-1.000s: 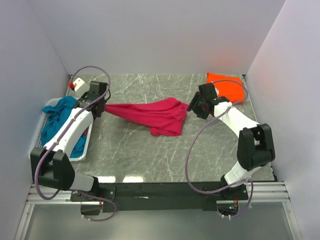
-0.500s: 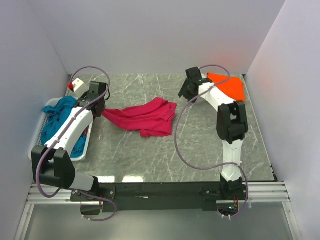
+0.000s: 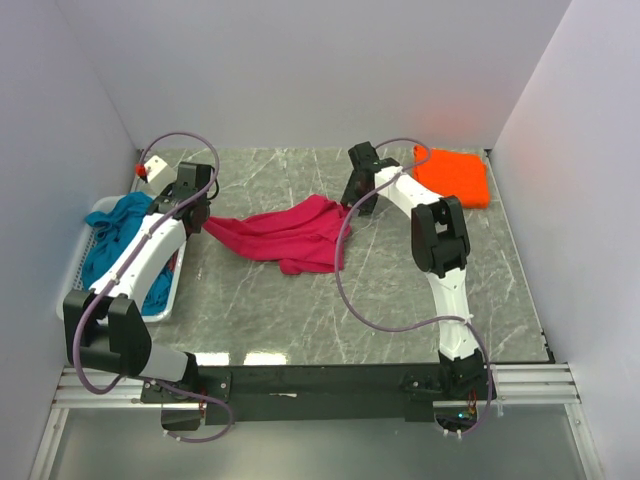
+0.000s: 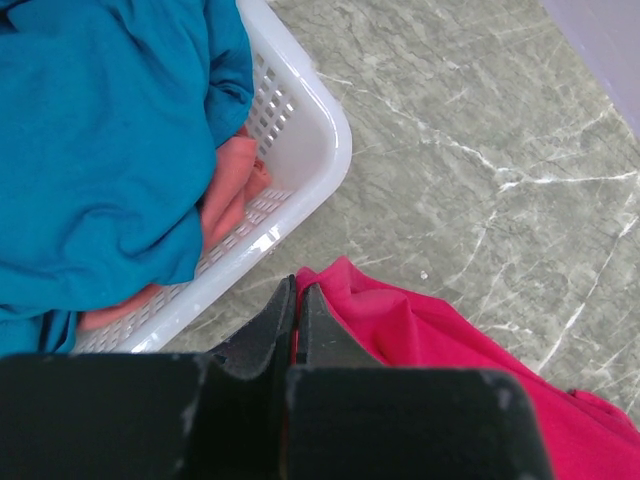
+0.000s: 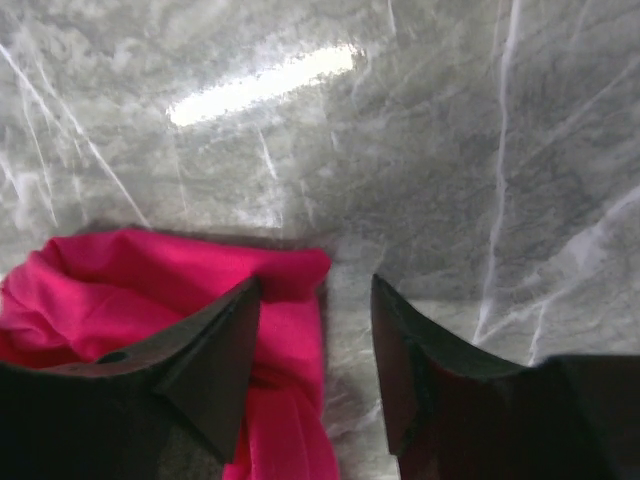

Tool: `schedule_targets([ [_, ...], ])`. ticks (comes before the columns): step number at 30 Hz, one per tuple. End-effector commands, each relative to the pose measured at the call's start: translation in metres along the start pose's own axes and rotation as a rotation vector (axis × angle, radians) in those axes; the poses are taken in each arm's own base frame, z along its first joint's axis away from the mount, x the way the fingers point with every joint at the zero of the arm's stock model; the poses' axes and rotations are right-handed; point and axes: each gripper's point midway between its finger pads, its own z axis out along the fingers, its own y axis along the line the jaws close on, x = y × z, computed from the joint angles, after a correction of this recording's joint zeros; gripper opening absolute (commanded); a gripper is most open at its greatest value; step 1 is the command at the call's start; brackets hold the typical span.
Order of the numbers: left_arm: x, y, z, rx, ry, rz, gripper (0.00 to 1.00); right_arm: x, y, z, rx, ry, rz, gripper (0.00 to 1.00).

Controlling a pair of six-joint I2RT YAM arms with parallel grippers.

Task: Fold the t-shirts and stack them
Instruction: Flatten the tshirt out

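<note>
Progress is judged at about a third: bright orange t-shirt (image 3: pixel 452 176) is laid folded at the table's (image 3: pixel 300 310) far right corner, teal-blue t-shirt (image 3: pixel 118 225) is bunched in the white lattice basket (image 4: pixel 310 150) at the left edge, and magenta-pink t-shirt (image 3: pixel 292 232) is crumpled mid-table. Its left end is clamped in the left gripper (image 4: pixel 297 305); the right gripper (image 5: pixel 315 335) is held jaws-apart over its right end, contact not discernible. Peach cloth (image 4: pixel 232 195) under the teal one is mostly hidden.

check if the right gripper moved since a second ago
Yes: the right gripper swung left, farther from the orange t-shirt, and now straddles a corner of the magenta t-shirt.
</note>
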Motion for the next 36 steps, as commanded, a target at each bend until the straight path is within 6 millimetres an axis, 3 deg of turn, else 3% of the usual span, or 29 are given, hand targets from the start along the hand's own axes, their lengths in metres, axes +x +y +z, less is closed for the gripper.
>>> schedule_targets([
  [1, -0.002, -0.002, 0.004, 0.006, -0.007, -0.002, 0.0, 0.003, 0.008, -0.004, -0.006, 0.017, 0.006, 0.54],
  [5, -0.001, -0.002, 0.005, 0.014, -0.003, -0.005, 0.0, 0.012, 0.01, 0.002, -0.02, 0.042, 0.018, 0.49],
  [9, -0.002, -0.001, 0.006, 0.012, -0.002, -0.008, 0.0, 0.018, 0.015, 0.004, -0.027, 0.051, 0.012, 0.34],
  [13, -0.002, -0.001, 0.006, 0.016, 0.0, -0.013, 0.0, 0.021, 0.018, 0.004, -0.033, 0.054, 0.004, 0.28],
  [14, -0.002, -0.001, 0.007, 0.016, 0.001, -0.012, 0.0, 0.02, 0.019, 0.003, -0.033, 0.048, 0.005, 0.24],
  [16, -0.001, -0.001, 0.006, 0.019, 0.004, -0.011, 0.0, 0.016, 0.018, 0.001, -0.03, 0.025, 0.008, 0.02],
  [20, -0.008, -0.005, 0.001, 0.044, -0.003, -0.018, 0.0, -0.007, 0.017, -0.022, -0.026, -0.073, -0.004, 0.0],
  [21, -0.009, -0.006, -0.001, 0.051, -0.001, -0.016, 0.0, -0.021, 0.021, -0.046, -0.046, -0.132, -0.006, 0.0],
  [23, -0.016, -0.012, -0.009, 0.095, -0.004, -0.04, 0.0, -0.037, 0.012, -0.066, -0.017, -0.226, -0.007, 0.0],
  [24, -0.019, -0.014, -0.014, 0.112, -0.007, -0.048, 0.0, -0.051, 0.013, -0.098, -0.036, -0.296, 0.005, 0.0],
  [26, -0.029, -0.017, -0.027, 0.16, -0.022, -0.081, 0.0, -0.058, -0.007, -0.119, 0.022, -0.368, 0.012, 0.0],
  [27, -0.035, -0.018, -0.033, 0.179, -0.034, -0.1, 0.0, -0.067, -0.009, -0.15, 0.003, -0.427, 0.025, 0.0],
  [29, -0.047, -0.019, -0.049, 0.225, -0.055, -0.14, 0.01, -0.064, -0.027, -0.169, 0.042, -0.463, 0.019, 0.0],
  [30, -0.051, -0.019, -0.055, 0.24, -0.06, -0.157, 0.0, -0.072, -0.036, -0.197, 0.058, -0.527, 0.038, 0.0],
  [32, -0.066, -0.018, -0.072, 0.28, -0.089, -0.197, 0.0, -0.068, -0.056, -0.217, 0.117, -0.553, 0.037, 0.0],
  [33, -0.071, -0.019, -0.078, 0.296, -0.097, -0.205, 0.01, -0.074, -0.067, -0.243, 0.138, -0.613, 0.053, 0.0],
  [35, -0.087, -0.016, -0.095, 0.329, -0.13, -0.242, 0.01, -0.072, -0.086, -0.266, 0.19, -0.64, 0.052, 0.0],
  [36, -0.093, -0.016, -0.101, 0.34, -0.142, -0.256, 0.01, -0.075, -0.097, -0.291, 0.203, -0.693, 0.077, 0.0],
])
